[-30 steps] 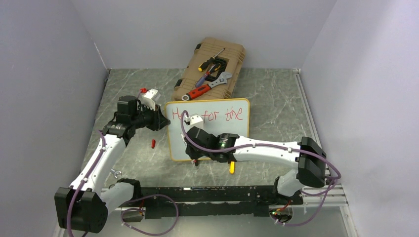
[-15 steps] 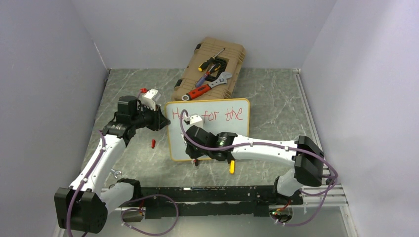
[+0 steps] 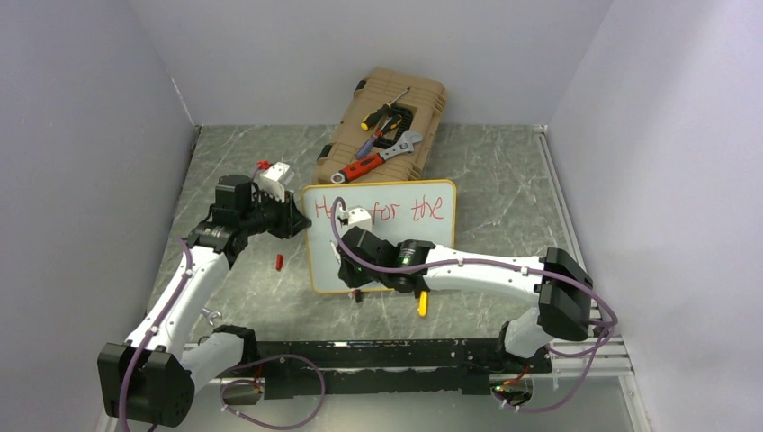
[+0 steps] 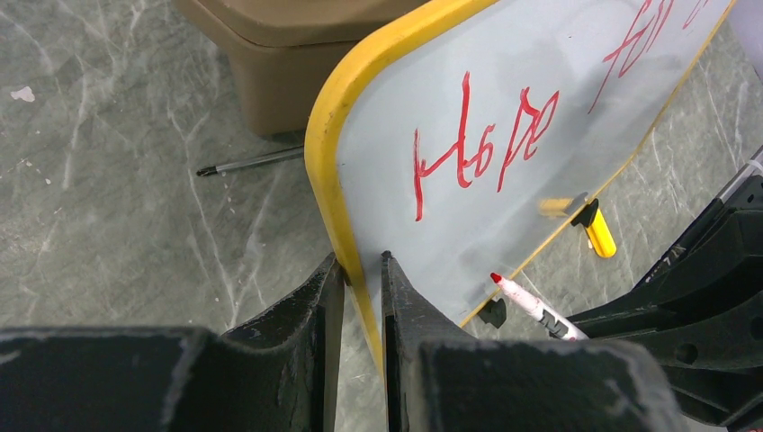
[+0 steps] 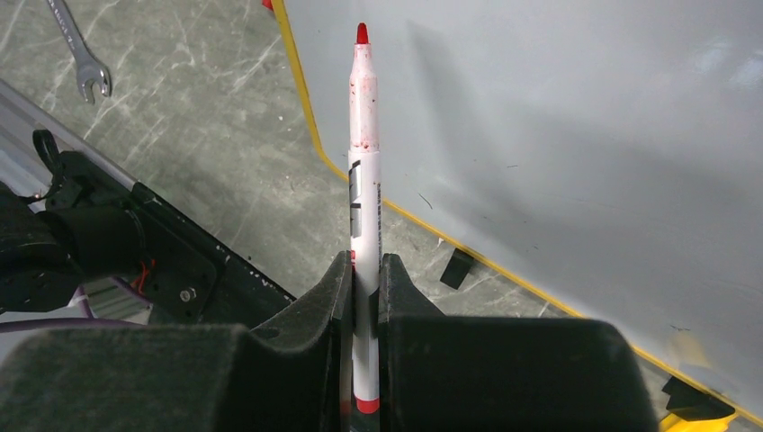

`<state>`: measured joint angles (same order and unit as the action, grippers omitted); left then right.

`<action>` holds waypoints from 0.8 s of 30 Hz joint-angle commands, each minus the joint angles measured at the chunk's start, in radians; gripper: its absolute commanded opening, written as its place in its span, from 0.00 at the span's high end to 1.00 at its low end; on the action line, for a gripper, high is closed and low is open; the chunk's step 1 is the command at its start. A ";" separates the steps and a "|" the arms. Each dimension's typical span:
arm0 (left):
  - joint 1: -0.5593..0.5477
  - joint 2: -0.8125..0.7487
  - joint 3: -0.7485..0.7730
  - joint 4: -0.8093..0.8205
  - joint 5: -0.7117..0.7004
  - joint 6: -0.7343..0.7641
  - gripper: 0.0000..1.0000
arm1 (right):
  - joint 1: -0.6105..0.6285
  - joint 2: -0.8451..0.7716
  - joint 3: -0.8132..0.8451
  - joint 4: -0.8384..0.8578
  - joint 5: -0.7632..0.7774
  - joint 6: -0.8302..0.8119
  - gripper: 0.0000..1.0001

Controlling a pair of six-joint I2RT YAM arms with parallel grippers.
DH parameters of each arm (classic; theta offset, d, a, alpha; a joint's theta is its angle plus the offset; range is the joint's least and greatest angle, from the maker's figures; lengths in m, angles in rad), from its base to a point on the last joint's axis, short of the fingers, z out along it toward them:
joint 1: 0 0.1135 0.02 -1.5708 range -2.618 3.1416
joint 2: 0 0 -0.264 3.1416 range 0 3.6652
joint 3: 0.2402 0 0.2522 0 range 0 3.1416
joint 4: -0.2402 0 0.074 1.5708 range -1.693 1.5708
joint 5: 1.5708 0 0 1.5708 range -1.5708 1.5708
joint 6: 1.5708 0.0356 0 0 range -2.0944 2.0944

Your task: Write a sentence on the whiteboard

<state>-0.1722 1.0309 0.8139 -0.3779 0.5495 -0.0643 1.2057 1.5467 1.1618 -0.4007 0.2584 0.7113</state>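
Note:
The whiteboard (image 3: 423, 243) stands upright at mid-table, white with a yellow frame. Red letters of the sentence (image 3: 416, 210) run along its top; the left wrist view shows "Hope" (image 4: 486, 148) and part of "for". My left gripper (image 3: 300, 221) is shut on the whiteboard's left edge, one finger on each side of the frame (image 4: 362, 261). In front of the board's lower left part, my right gripper (image 3: 349, 279) is shut on a white red-tipped marker (image 5: 363, 162). The marker's tip (image 4: 496, 278) is close to the board's blank lower area; I cannot tell whether it touches.
A tan tool case (image 3: 382, 126) carrying screwdrivers and wrenches lies behind the board. A red marker cap (image 3: 279, 262) lies left of the board and a yellow object (image 3: 422, 304) lies in front of it. A small wrench (image 5: 81, 63) lies near the front rail.
The right arm has stayed still at the board's lower part with the marker. The left gripper and board have stayed still.

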 commanded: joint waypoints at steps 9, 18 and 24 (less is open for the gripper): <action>-0.022 0.012 0.019 0.009 0.028 0.019 1.00 | -0.003 -0.031 -0.028 0.059 -0.001 0.009 1.00; -0.023 0.012 0.019 0.014 0.039 0.017 1.00 | -0.021 0.009 0.007 0.011 -0.013 0.030 1.00; -0.023 0.013 0.021 0.017 0.046 0.016 1.00 | -0.036 0.041 0.032 -0.039 -0.016 0.065 1.00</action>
<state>-0.1741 1.0397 0.8139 -0.3698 0.5468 -0.0635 1.1812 1.5723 1.1446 -0.4046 0.2497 0.7406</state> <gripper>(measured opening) 0.226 0.110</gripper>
